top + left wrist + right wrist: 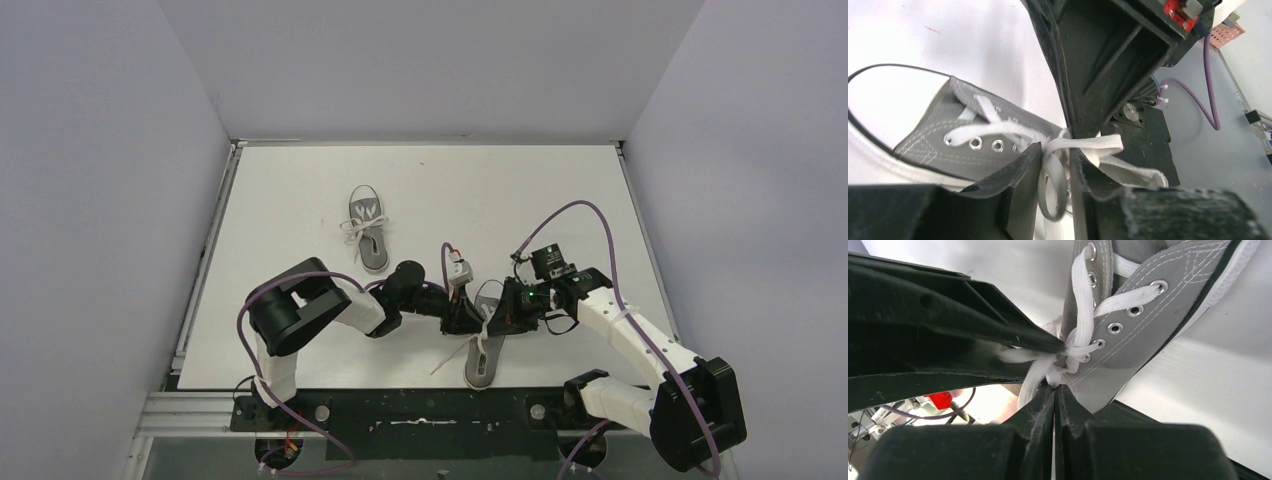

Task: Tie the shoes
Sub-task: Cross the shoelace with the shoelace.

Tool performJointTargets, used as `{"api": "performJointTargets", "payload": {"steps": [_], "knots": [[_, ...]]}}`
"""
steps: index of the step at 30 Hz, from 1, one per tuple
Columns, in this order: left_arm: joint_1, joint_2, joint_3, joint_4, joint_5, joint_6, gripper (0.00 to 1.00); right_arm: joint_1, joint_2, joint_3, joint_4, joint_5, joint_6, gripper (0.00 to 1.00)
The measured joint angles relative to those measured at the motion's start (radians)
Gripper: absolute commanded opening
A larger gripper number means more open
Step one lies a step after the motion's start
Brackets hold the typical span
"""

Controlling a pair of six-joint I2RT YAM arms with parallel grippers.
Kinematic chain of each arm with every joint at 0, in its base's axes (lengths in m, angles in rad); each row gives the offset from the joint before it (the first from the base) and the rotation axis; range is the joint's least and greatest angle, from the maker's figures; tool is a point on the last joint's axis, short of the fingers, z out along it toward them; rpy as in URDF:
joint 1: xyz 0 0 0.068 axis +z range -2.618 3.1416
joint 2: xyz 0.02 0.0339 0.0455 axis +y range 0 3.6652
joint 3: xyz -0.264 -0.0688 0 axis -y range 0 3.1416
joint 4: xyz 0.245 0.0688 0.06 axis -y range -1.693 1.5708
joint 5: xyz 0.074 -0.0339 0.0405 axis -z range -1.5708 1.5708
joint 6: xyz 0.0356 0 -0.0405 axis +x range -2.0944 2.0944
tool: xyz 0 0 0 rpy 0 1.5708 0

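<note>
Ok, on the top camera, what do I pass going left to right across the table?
Left arm's big black joint → far shoe → near shoe → right arm's big black joint.

Your left gripper stands slightly parted, a white lace loop hanging between its fingers. The grey shoe lies just beyond them, to the left.
</note>
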Motion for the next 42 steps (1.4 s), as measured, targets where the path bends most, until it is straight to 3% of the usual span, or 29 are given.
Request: {"api": "performJointTargets", "payload": {"steps": [5,18,21,27,33,42], "knots": [[0.041,-0.035,-0.054,0.000,0.023,-0.013,0.43,-0.001,0.000,0.000,-0.002,0.032,-0.016,0.00],[0.105,-0.028,-0.073,0.072,0.077,-0.085,0.53,-0.002,0.000,0.000,-0.002,0.038,-0.031,0.00],[0.105,-0.005,-0.043,0.088,0.076,-0.109,0.45,-0.002,0.000,0.000,-0.002,0.038,-0.034,0.00],[0.103,0.005,-0.018,0.100,0.075,-0.135,0.01,-0.002,0.000,0.000,-0.002,0.039,-0.033,0.00],[0.103,-0.022,-0.084,0.105,0.029,-0.142,0.00,-0.002,0.000,0.013,-0.003,0.071,-0.008,0.00],[0.069,-0.194,-0.253,-0.007,-0.062,-0.126,0.00,-0.015,-0.008,-0.017,0.026,0.171,0.058,0.00]]}}
